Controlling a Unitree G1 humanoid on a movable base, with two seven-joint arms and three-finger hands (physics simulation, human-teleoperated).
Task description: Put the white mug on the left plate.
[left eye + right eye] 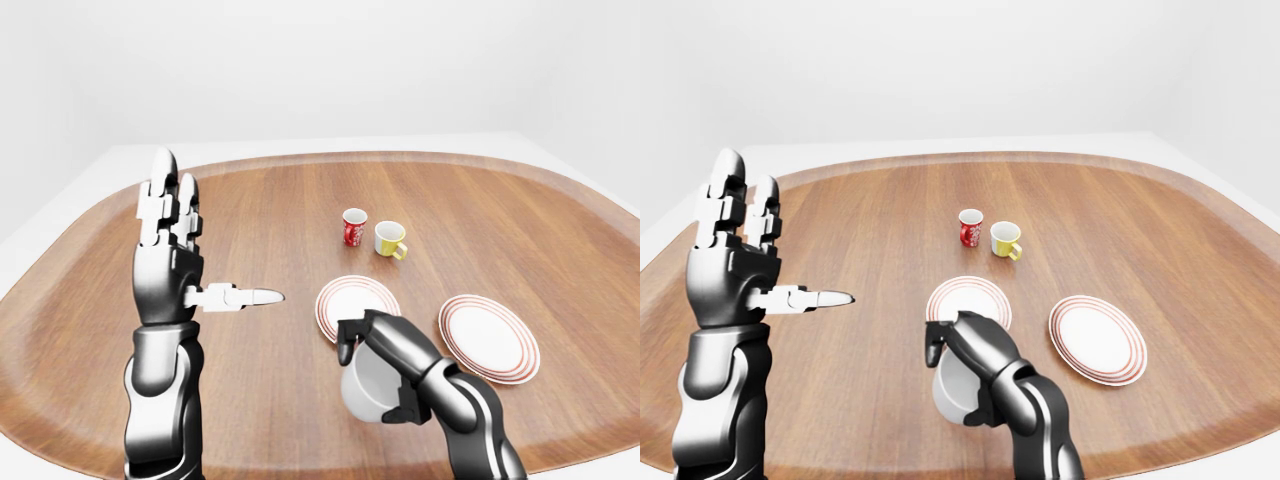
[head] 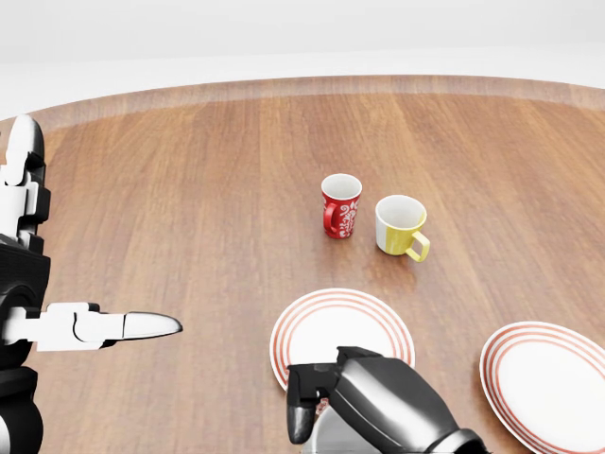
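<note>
My right hand [image 1: 375,375] is shut on the white mug [image 1: 360,390], its dark fingers wrapped over the mug's top and side. In the left-eye view the mug hangs just below the left plate [image 1: 357,305], a white plate with red rim rings. The head view shows the hand [image 2: 378,411] covering that plate's lower edge, with only a sliver of the mug visible. My left hand [image 1: 200,250] is raised at the left, open, fingers pointing up and thumb pointing right, holding nothing.
A red patterned mug [image 1: 354,227] and a yellow mug [image 1: 390,239] stand side by side above the left plate. A second red-ringed plate [image 1: 488,337] lies to the right. All of it sits on a large oval wooden table [image 1: 250,200].
</note>
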